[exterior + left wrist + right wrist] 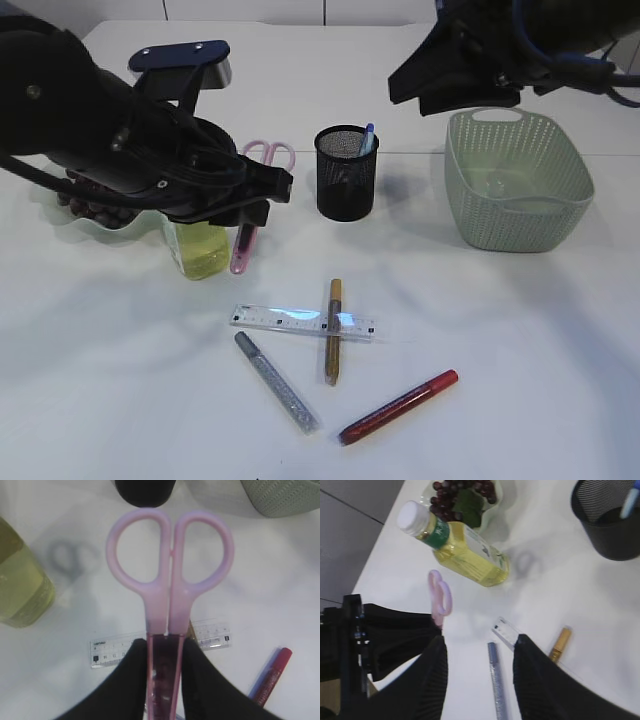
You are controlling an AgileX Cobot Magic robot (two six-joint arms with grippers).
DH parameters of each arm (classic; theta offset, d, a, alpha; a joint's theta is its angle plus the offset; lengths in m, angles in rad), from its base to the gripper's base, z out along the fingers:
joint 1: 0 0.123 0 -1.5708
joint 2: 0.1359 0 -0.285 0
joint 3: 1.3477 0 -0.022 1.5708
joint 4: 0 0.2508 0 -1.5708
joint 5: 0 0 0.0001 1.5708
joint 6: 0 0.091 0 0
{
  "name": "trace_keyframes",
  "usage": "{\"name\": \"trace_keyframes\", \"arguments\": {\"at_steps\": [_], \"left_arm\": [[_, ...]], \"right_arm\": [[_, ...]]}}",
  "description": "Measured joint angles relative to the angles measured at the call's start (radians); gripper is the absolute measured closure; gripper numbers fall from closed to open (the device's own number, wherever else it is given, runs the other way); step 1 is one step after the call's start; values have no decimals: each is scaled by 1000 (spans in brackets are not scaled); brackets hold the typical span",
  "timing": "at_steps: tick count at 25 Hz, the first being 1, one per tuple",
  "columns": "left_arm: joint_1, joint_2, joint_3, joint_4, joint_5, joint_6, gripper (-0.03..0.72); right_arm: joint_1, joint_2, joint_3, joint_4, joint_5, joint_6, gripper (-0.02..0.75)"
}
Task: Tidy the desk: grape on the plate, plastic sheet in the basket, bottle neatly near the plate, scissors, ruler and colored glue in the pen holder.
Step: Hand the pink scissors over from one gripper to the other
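My left gripper is shut on the sheathed blades of the pink scissors, whose handles point away from the wrist. From outside, this gripper holds the scissors above the table, left of the black mesh pen holder. The bottle of yellow liquid stands behind that arm, beside the plate of dark grapes. The clear ruler lies over a gold glue pen, with silver and red ones nearby. My right gripper hangs open and empty.
The pale green basket stands at the right, under the right arm; something faint and clear lies in its bottom. A blue pen sticks out of the pen holder. The table edge runs along the left in the right wrist view.
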Motion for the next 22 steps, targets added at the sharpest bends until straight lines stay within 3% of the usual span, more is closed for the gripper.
{"name": "trace_keyframes", "arguments": {"at_steps": [9, 22], "left_arm": [[0, 0, 0, -36, -72, 0, 547], [0, 0, 0, -41, -85, 0, 547]], "right_arm": [[0, 134, 0, 301, 4, -147, 386], [56, 238, 0, 503, -18, -316, 386]]}}
